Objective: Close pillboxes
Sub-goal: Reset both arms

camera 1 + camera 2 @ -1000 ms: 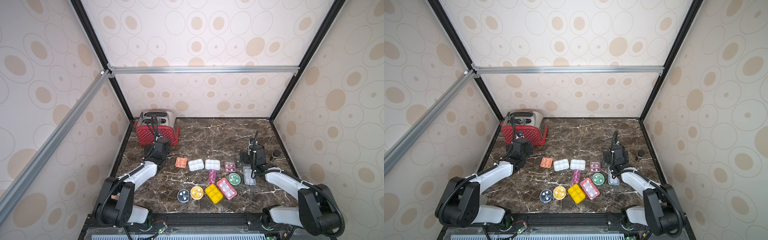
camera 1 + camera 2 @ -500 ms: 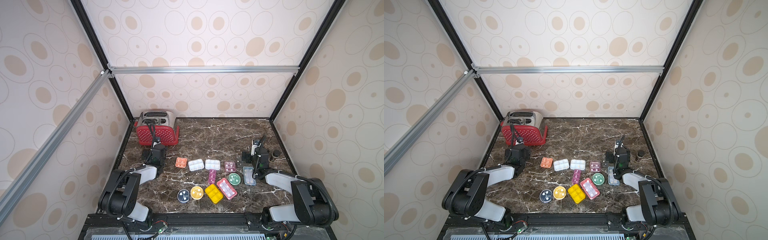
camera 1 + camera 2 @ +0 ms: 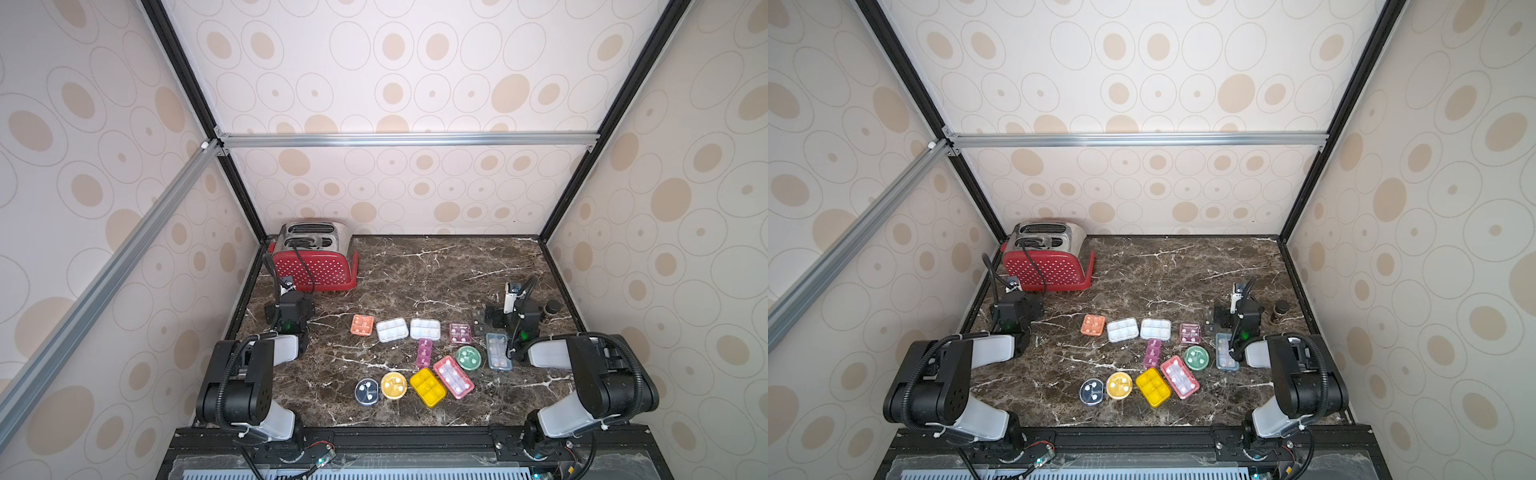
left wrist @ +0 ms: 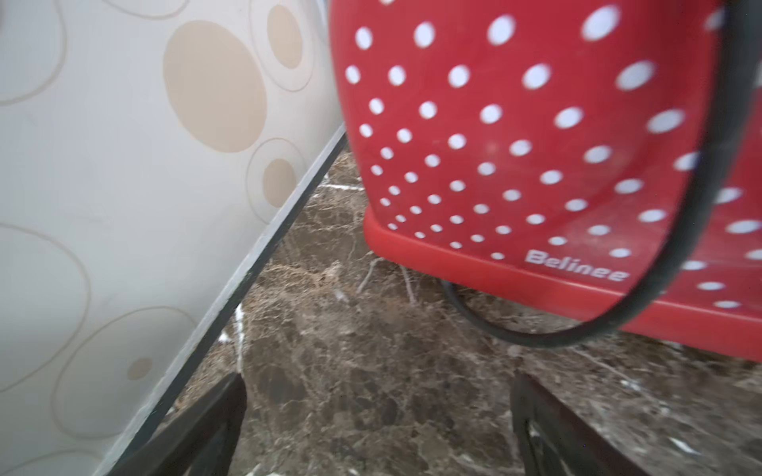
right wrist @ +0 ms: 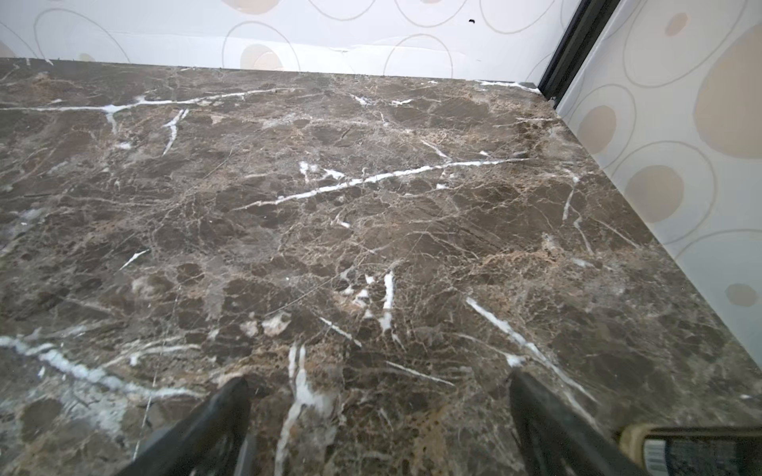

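The left gripper (image 4: pixel 377 383) is hovering low over the polished marble tabletop (image 3: pixel 415 274), fingers spread wide with nothing between them, nosing up to the glossy red polka-dot toaster (image 3: pixel 316 266). A black cable (image 4: pixel 680 247) is looping across its face, so I reckon a swing toward the middle is risking a snag. The pillboxes are lying mid-table, none in any grip: orange box (image 3: pixel 362 324), smoky round box (image 3: pixel 367 391), white box (image 3: pixel 392 330), yellow round box (image 3: pixel 393 385), second white box (image 3: pixel 424 329), narrow maroon box (image 3: pixel 424 353), yellow rectangular box (image 3: pixel 428 387), red box (image 3: pixel 453 377), square maroon box (image 3: pixel 460 333), green round box (image 3: pixel 468 358), pale blue box (image 3: pixel 498 351). They're looking like smooth hard plastic with rounded corners, crowded close together, so pressing a lid is probably going to skid one into its neighbours. I can't tell from here which lids are up. The right gripper (image 5: pixel 377 381) is facing bare marble, fingers apart and empty. Its arm is sitting just beside the blue box, and a little jar (image 3: pixel 552 308) is standing near it, so either could be getting knocked.
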You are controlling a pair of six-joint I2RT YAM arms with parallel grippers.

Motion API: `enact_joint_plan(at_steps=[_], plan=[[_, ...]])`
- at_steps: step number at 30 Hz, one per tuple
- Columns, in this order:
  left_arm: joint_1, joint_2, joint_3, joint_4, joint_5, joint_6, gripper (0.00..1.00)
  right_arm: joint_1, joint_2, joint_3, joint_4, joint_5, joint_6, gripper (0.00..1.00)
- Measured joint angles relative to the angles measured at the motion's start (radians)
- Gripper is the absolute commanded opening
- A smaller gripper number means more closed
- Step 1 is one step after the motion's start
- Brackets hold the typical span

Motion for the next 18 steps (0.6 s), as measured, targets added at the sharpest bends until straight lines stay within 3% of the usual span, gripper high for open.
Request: enact_joint_plan(at_steps=[18], plan=[[-0.010, 0.000, 0.000, 0.014, 0.011, -0.005, 0.99, 0.000, 0.000, 0.003, -0.003, -0.005, 0.001, 0.99]])
